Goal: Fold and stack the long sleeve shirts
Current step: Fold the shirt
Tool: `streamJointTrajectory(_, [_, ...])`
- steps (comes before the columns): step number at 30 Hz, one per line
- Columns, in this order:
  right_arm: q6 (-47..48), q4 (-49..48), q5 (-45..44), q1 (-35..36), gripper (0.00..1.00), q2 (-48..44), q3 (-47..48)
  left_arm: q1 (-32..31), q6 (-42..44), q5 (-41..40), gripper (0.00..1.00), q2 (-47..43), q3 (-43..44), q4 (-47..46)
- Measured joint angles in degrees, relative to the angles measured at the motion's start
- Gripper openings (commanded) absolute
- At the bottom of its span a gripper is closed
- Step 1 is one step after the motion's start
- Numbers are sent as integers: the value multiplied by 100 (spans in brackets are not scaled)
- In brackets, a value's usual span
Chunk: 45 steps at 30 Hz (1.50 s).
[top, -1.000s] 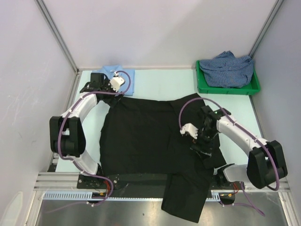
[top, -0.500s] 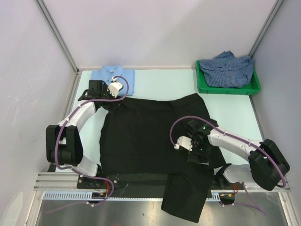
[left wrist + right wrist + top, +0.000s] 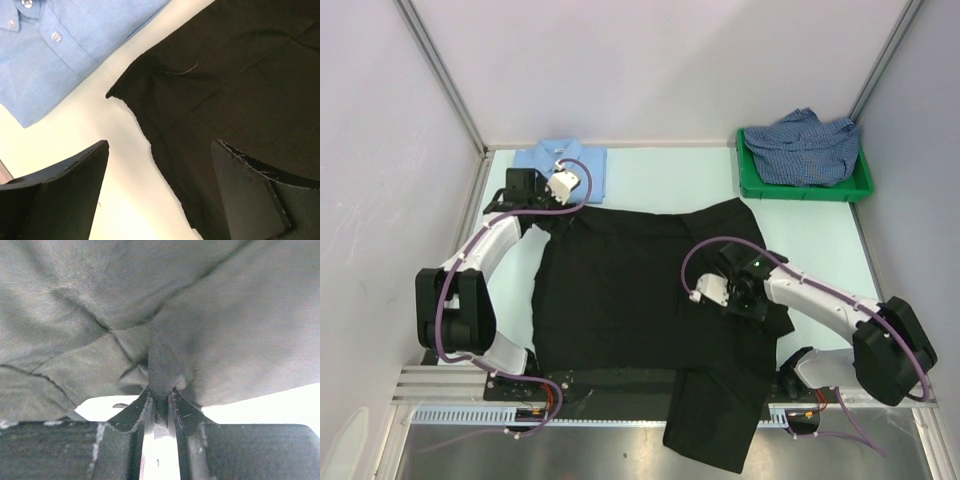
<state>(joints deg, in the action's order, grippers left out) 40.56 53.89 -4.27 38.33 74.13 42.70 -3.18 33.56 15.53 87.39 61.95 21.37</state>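
A black long sleeve shirt [image 3: 620, 290] lies spread across the middle of the table, one sleeve hanging over the near edge. My right gripper [image 3: 748, 305] is down on its right side. In the right wrist view that gripper [image 3: 160, 392] is shut on a pinched fold of the black shirt [image 3: 225, 315]. My left gripper [image 3: 532, 205] hovers over the shirt's far left corner. There it [image 3: 160, 145] is open, straddling the black shirt's edge [image 3: 240, 90]. A folded light blue shirt [image 3: 588, 160] [image 3: 65, 50] lies at the back left. A blue-and-white checked shirt [image 3: 805, 145] is crumpled in the bin.
A green plastic bin [image 3: 752, 185] stands at the back right corner. Pale walls with metal posts close in the table on three sides. A metal rail [image 3: 620, 385] runs along the near edge between the arm bases.
My right gripper has gone from open to shut, pinching a fold of the black shirt, and shifted slightly towards the far side. The left gripper has stayed open and has barely moved.
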Motion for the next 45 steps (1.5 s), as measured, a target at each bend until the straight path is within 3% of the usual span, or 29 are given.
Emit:
streamJointTrajectory(4, [118, 299, 103, -214, 0, -179, 573, 0, 142, 170, 85, 186, 345, 208])
streamJointTrajectory(10, [431, 885, 409, -1084, 0, -92, 1620, 7, 931, 688, 81, 1005, 1405, 922])
streamJointTrajectory(17, [278, 1224, 1419, -2277, 0, 929, 4385, 7, 2120, 944, 77, 2516, 3230, 1961])
streamJointTrajectory(21, [-11, 1276, 1810, -2483, 0, 1169, 5351, 9, 2721, 951, 76, 3180, 4011, 2544])
streamJointTrajectory(24, [-262, 1314, 1982, -2608, 0, 1322, 5947, 9, 3032, 861, 69, 3499, 4336, 2872])
streamJointTrajectory(30, [-769, 1036, 2041, -2931, 0, 1384, 6719, 11, 3248, 610, 28, 3847, 4538, 3185])
streamJointTrajectory(31, [-837, 927, 2037, -2979, 0, 1364, 6754, 11, 3248, 555, 13, 3901, 4592, 3206])
streamJointTrajectory(33, [-977, 708, 1993, -3071, 0, 1290, 6756, 11, 3193, 452, 0, 3969, 4695, 3217])
streamJointTrajectory(41, [-1408, 48, 1655, -3141, 0, 931, 6548, -9, 3176, -229, 1, 3971, 4872, 3206])
streamJointTrajectory(45, [-1554, -374, 1491, -3143, 0, 802, 6408, -57, 3180, -468, 45, 3807, 4553, 3027])
